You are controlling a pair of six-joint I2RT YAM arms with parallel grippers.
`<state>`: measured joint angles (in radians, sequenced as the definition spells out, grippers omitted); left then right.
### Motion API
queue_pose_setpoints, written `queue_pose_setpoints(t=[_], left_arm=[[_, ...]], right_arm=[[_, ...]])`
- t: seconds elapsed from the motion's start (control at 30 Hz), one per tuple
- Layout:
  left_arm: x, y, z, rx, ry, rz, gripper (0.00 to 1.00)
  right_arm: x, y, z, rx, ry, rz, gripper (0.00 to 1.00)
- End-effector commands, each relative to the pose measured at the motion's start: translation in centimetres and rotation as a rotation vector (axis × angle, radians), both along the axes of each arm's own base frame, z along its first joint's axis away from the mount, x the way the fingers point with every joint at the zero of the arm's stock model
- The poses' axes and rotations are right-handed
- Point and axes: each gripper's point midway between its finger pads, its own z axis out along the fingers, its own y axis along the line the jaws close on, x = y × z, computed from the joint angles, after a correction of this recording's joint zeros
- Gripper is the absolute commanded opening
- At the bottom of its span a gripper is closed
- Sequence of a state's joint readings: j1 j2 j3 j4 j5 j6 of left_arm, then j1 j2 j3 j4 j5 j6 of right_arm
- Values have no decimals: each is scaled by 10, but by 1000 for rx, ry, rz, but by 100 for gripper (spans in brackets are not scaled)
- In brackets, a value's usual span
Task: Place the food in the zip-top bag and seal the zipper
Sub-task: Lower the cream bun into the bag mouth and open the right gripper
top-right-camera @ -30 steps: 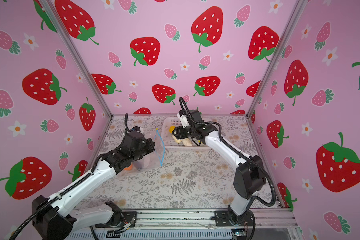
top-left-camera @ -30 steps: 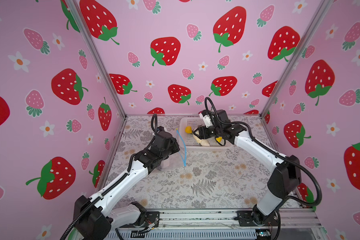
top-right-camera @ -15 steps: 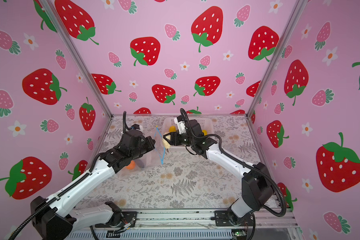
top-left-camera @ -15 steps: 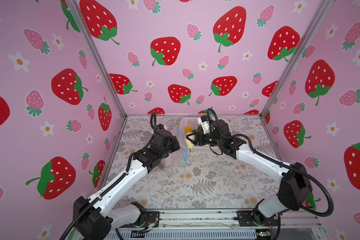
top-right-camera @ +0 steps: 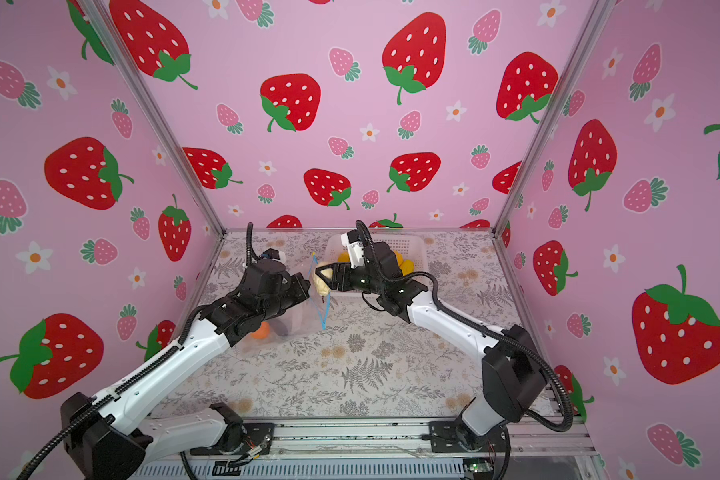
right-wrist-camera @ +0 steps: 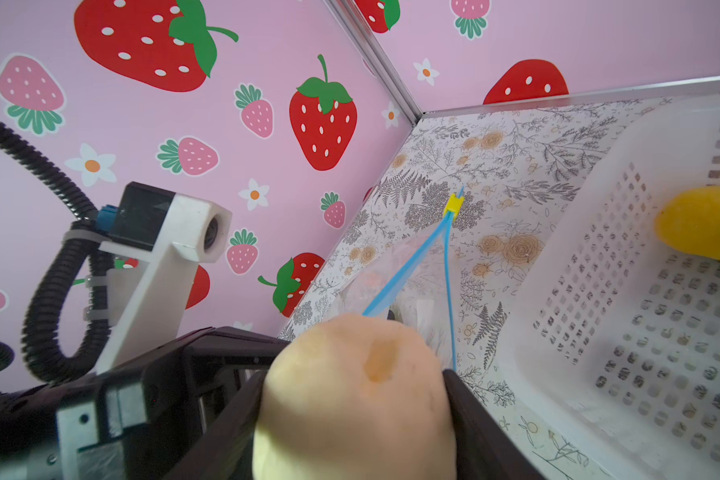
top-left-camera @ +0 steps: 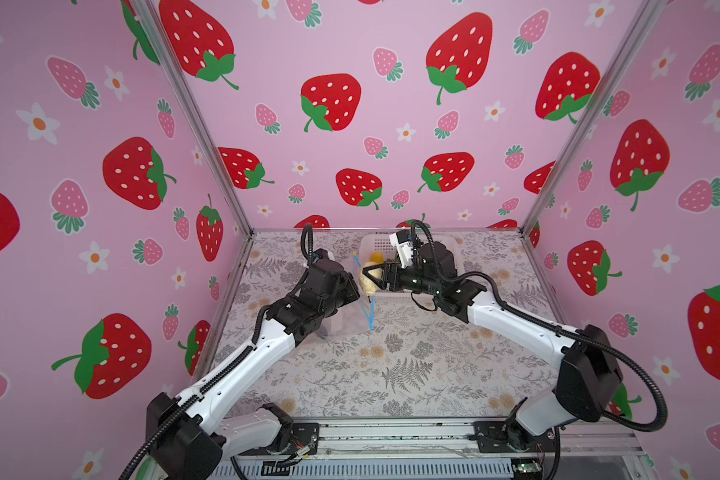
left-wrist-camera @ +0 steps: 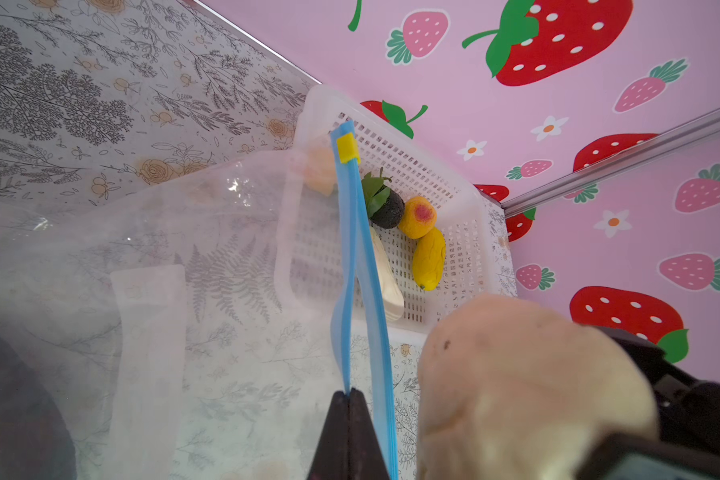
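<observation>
Zip-top bag (left-wrist-camera: 208,249): at about 9 o'clock from table centre in both top views, mouth turned toward 3 o'clock, near the basket (left-wrist-camera: 470,232). The film is thin, limp and crinkly, so I'd hold it only by the stiffer zipper (left-wrist-camera: 350,257). Left gripper (left-wrist-camera: 348,399) is pinched tight on one zipper lip, and the mouth gapes narrowly. Right gripper (top-left-camera: 370,278) clamps a cream-white piece (right-wrist-camera: 356,395) just beside the mouth; it looks light and soft. Bag contents are hard to read. An orange piece (top-right-camera: 261,331) seems to show through the film, and the left arm hides the rest.
</observation>
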<state>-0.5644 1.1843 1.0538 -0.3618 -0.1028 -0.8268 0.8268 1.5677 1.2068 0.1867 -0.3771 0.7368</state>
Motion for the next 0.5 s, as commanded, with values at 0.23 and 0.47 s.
queue_pose_setpoints(t=[0.23, 0.47], left_arm=[[-1, 5, 34, -42, -79, 16, 0], [-1, 4, 36, -50, -85, 12, 0]], right_arm=[[6, 1, -34, -37, 51, -35, 53], [11, 8, -43, -61, 63, -35, 53]])
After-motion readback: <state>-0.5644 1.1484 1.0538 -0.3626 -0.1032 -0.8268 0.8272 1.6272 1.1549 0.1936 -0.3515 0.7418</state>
